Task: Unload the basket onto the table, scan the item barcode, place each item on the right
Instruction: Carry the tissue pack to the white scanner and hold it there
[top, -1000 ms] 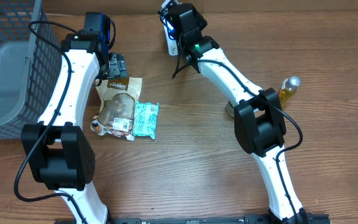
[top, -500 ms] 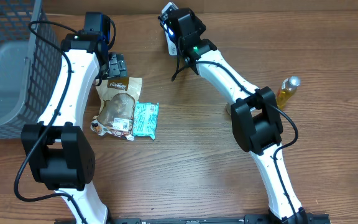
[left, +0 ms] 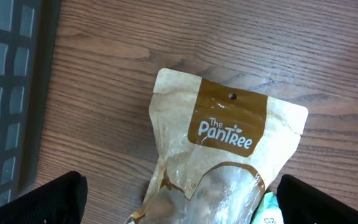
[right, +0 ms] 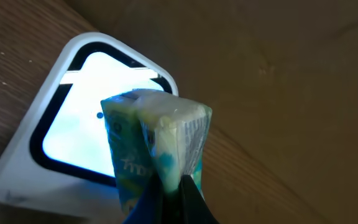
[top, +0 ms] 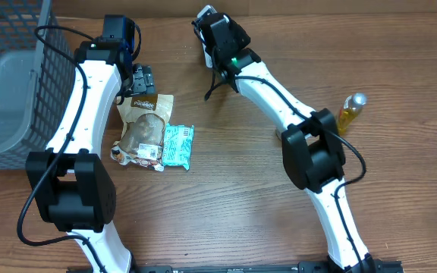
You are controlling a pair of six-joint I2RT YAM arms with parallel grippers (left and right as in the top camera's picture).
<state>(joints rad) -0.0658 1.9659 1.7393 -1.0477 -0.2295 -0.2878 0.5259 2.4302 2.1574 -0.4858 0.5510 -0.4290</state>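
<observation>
From above, the wooden table [top: 234, 197] runs back to a tan wall [top: 317, 6] along its far edge. The left gripper [top: 141, 80] hangs released, jaws wide, right above the top edge of a brown pouch [top: 146, 121]. A teal packet [top: 177, 144] lies against that pouch on the side away from the arm, and a grey wire basket [top: 21, 76] stands on the arm's outer side. The right gripper [top: 207, 30] is stretched to the table's far edge, over a white scanner [top: 208, 53]; a bottle [top: 351, 110] of yellow liquid stands well apart, back beside its arm. In the left wrist view, the pouch, printed "The PanTree", lies flat on the wood grain between and ahead of the two spread fingers [left: 48, 199], with the basket mesh at the outer edge. In the right wrist view, the fingers [right: 151, 202] are clenched on a small packet [right: 157, 143], green and white, held upright in front of the scanner's lit four-sided window [right: 73, 134]; the scanner lies on the table against the brown wall.
</observation>
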